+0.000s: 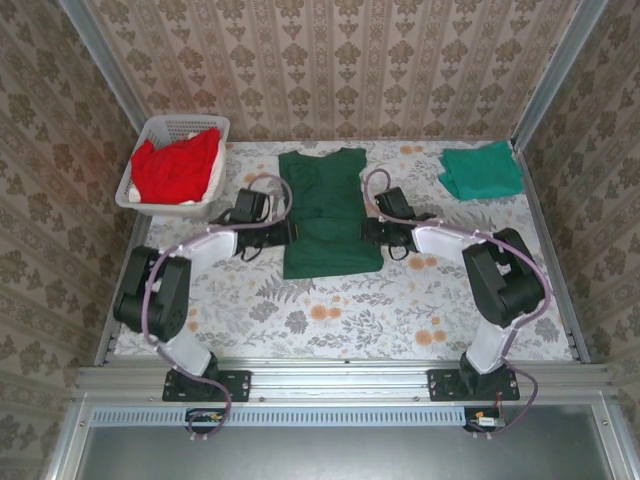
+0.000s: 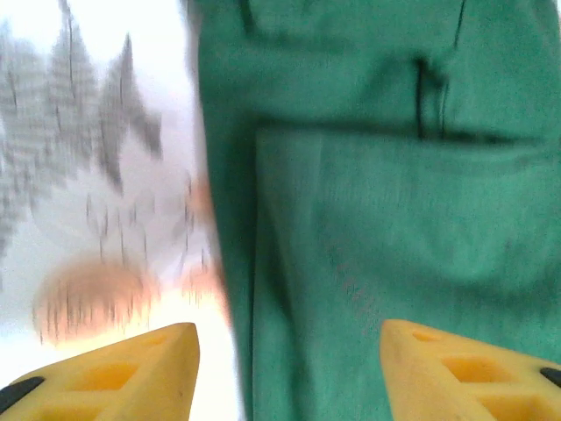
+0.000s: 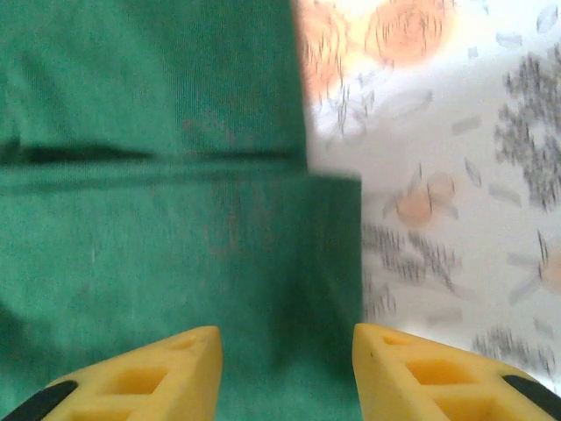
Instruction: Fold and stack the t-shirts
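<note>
A dark forest-green t-shirt (image 1: pixel 325 210) lies flat mid-table, its lower part folded up over the body, with the fold edge crossing both wrist views (image 2: pixel 394 219) (image 3: pixel 158 228). My left gripper (image 1: pixel 290 233) sits at its left edge, jaws open with nothing between them; in the left wrist view the gripper (image 2: pixel 289 368) straddles the shirt's edge. On the shirt's right edge my right gripper (image 1: pixel 366 232) (image 3: pixel 285 368) is open too, just above the cloth. A folded teal-green t-shirt (image 1: pixel 482 170) rests at the far right. Red t-shirts (image 1: pixel 177 167) are heaped in the basket.
The white slotted basket (image 1: pixel 150 133) stands at the far left corner. Metal frame posts and patterned walls close in the table's sides and back. The floral tablecloth (image 1: pixel 330 315) is bare in front of the green shirt.
</note>
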### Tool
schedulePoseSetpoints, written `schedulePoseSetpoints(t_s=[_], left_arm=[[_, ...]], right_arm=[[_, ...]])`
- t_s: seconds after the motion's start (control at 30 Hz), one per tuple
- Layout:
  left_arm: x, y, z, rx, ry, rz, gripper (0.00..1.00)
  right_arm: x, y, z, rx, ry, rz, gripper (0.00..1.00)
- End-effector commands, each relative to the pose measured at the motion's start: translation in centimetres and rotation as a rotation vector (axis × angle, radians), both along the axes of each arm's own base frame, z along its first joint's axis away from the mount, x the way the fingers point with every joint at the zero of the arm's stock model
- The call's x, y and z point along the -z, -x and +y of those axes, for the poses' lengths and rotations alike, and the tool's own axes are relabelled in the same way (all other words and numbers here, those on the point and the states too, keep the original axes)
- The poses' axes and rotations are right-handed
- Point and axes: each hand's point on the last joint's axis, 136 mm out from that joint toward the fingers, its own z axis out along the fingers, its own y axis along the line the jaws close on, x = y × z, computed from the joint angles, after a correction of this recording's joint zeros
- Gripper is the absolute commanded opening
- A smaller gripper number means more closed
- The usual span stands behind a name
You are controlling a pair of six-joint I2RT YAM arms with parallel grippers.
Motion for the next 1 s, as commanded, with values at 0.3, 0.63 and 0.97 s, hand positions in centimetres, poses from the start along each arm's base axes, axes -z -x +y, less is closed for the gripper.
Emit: schedulePoseSetpoints(t_s=[0.3, 0.63, 0.97], left_arm=[[2.6, -3.8, -0.3, 0.061, -0.058, 0.069, 0.03], [-0.3, -3.4, 2.5, -0.009, -0.021, 0.026, 0.00], [4.3, -2.9, 3.4, -0.042, -0.079, 0.148, 0.39]], right_arm=[[1.5, -2.2, -0.3, -0.001, 0.009, 0.042, 0.42], [-0.1, 0.5, -0.8, -0.011, -0.044, 0.010, 0.47], [1.3, 5.1, 2.3, -0.092, -0.040, 0.035, 0.50]])
